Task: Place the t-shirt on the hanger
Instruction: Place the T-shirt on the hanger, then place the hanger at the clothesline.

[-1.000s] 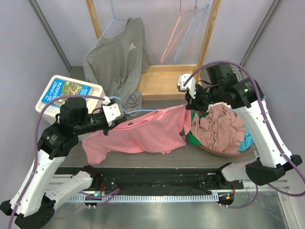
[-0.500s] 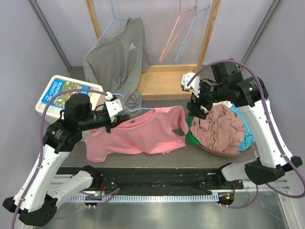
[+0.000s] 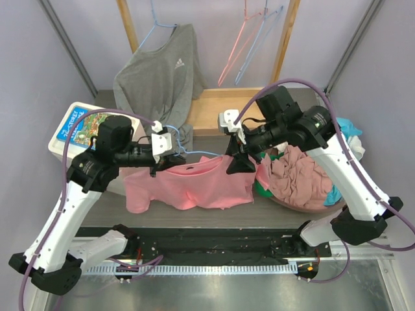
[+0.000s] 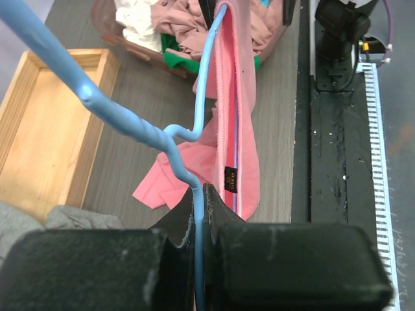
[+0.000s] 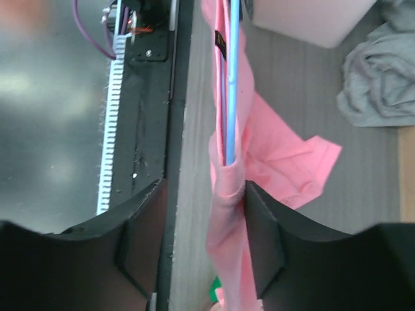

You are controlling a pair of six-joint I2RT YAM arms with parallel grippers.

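The salmon-pink t-shirt (image 3: 188, 186) hangs over the table from the light-blue hanger (image 3: 185, 150), whose wire runs inside its neck and shoulder. My left gripper (image 3: 162, 144) is shut on the hanger (image 4: 194, 214) just below its twisted neck, and the left wrist view shows the wire pinched between the fingers (image 4: 214, 210). My right gripper (image 3: 237, 162) is open and straddles the t-shirt's right shoulder (image 5: 224, 227). There the hanger's end (image 5: 231, 97) goes into the fabric. The cloth touches one fingertip (image 5: 262, 240), with a gap to the other.
A grey long-sleeved top (image 3: 159, 78) hangs on the wooden rack behind, with pink and blue hangers (image 3: 249, 45) beside it. A wooden tray (image 3: 220, 110) sits at the back. A basket of clothes (image 3: 305, 178) is at the right and a white box (image 3: 84, 126) at the left.
My right gripper let go of the t-shirt's right edge, opened and moved left to its shoulder. The left arm carried the hanger and t-shirt slightly to the right.
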